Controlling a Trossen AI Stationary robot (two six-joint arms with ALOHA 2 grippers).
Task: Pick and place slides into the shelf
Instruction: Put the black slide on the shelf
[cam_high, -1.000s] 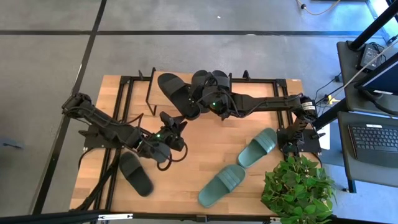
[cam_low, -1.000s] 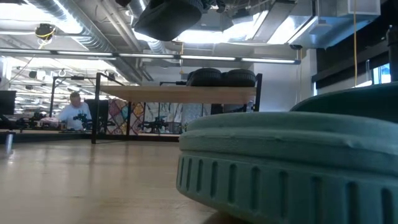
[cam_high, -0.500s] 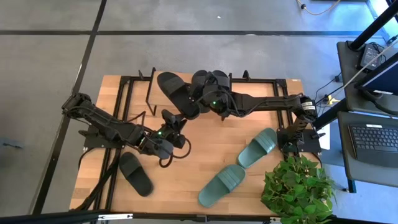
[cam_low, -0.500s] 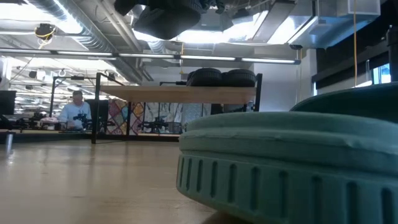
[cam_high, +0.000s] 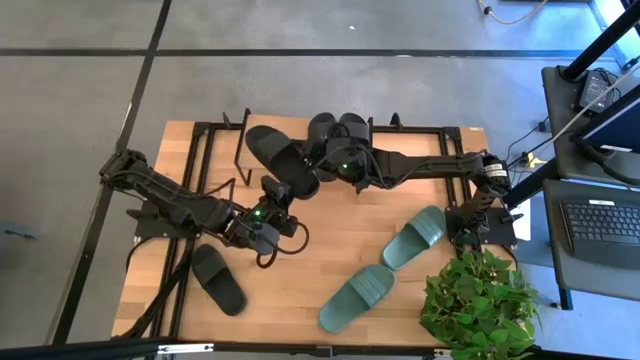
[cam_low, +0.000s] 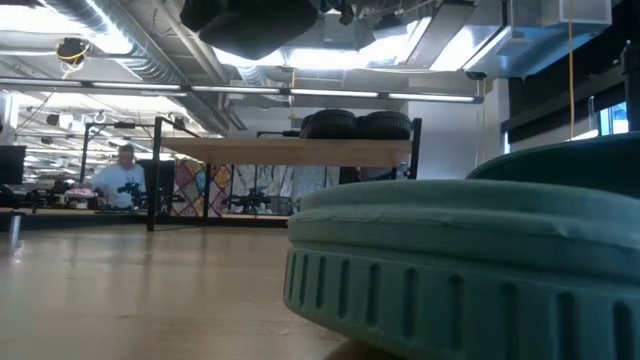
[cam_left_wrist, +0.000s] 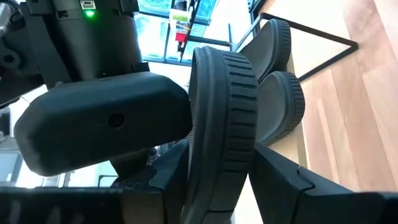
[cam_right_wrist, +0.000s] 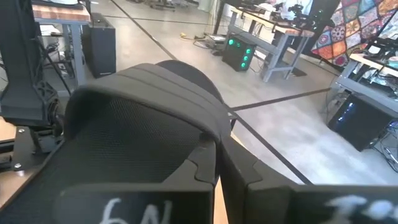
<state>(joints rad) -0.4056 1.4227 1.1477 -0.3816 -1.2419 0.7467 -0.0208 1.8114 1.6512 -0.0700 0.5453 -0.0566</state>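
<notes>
Potted plant (cam_high: 477, 295), laptop (cam_high: 601, 225), distant person (cam_low: 122, 176)

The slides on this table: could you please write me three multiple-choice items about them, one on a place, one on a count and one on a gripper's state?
1. Where do the two green slides lie?
A. On the shelf
B. On the table near the potted plant
C. In the left gripper

2. How many black slides rest on the shelf?
A. None
B. Two
C. Four

3. What is the right gripper doing?
A. Hanging open and empty
B. Pressing a green slide to the table
C. Holding a black slide in the air

Answers:
1 B: both green slides lie on the table beside the potted plant.
2 B: the low view shows two black slides side by side on the shelf.
3 C: the right gripper is shut on a black slide, which the low view shows well above the shelf.
</notes>
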